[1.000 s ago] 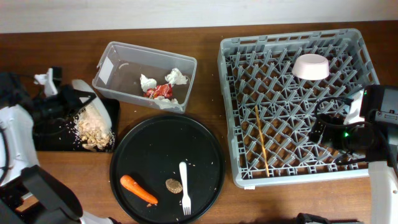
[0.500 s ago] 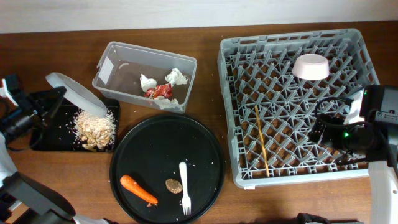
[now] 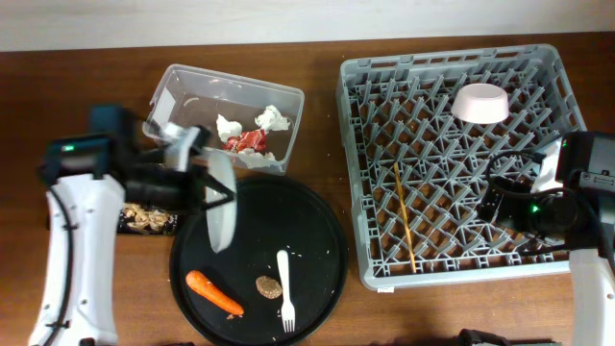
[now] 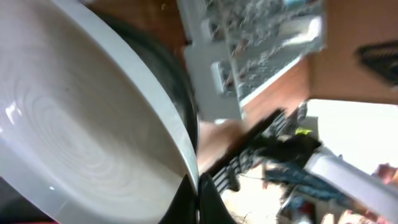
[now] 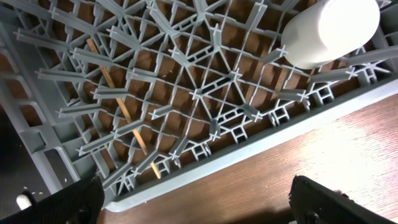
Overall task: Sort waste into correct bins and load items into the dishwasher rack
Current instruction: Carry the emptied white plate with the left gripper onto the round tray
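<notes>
My left gripper is shut on the rim of the grey-white plate and holds it on edge above the left side of the round black tray. The left wrist view shows the jaws pinching the plate. The clear tub holds white tissues and the red wrapper. The beige food heap lies on the small black tray, mostly hidden by my arm. My right gripper is open and empty over the rack.
The round tray carries the carrot, the brown lump and the white fork. In the rack are the pink bowl and the chopstick. No cups are in view.
My left arm swung right from the small black tray with the plate, which now stands on edge over the round tray. The right arm has not moved.
</notes>
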Tool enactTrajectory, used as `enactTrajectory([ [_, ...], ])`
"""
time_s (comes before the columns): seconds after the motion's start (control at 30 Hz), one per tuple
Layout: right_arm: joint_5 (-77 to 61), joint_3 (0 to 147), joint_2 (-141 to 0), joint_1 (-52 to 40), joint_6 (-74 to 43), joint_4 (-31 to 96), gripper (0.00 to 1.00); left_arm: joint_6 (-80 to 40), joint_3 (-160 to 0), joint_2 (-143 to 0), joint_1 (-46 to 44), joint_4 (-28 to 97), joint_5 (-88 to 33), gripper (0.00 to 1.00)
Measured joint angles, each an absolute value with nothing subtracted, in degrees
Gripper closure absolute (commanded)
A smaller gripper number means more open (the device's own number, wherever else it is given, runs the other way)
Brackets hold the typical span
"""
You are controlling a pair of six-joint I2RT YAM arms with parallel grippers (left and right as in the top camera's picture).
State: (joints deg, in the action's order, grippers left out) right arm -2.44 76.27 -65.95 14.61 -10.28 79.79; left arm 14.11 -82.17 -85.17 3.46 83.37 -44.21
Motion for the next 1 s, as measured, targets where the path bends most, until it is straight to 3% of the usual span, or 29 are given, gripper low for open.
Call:
enactTrajectory([
  [0.33,-2.46,76.12,-65.95,14.7,-10.26,80.2,0.01,-10.9,-58.89,-85.06,-27.62,50.35,-22.79,0.99],
  [0.4,-2.46,76.12,-65.95,14.7,-10.26,80.18,0.02,-13.23,-57.67,-85.06,-30.3,48.14,-19.59,0.58],
  [0.5,-2.46,76.12,-65.95,14.7,-10.26,80.18,0.01,-15.66,-57.12,-85.06,-32.36,47.75,-16.99,0.48],
  [0.63,-2.46,76.12,-65.95,14.7,-10.26,80.44,0.02,-16.12,-57.49,-83.99,-32.27,49.87,-15.59,0.41],
  [0.73,-4.08,76.12,-65.95,14.7,-9.15,80.97,0.02,-16.32,-58.96,-77.6,-29.47,54.17,-14.11,0.28],
  [0.83,-11.99,76.09,-65.95,13.61,-4.62,81.45,0.01,-16.47,-59.59,-70.37,-21.5,60.42,-11.2,0.21],
  [0.9,-16.58,76.09,-65.95,8.25,-3.11,81.47,0.02,-16.53,-59.68,-68.12,-11.81,63.86,-8.95,0.03],
  [1.0,-19.14,76.09,-65.95,-3.64,-2.46,80.31,0.02,-16.71,-59.68,-68.14,-2.24,66.06,-7.97,0.01],
])
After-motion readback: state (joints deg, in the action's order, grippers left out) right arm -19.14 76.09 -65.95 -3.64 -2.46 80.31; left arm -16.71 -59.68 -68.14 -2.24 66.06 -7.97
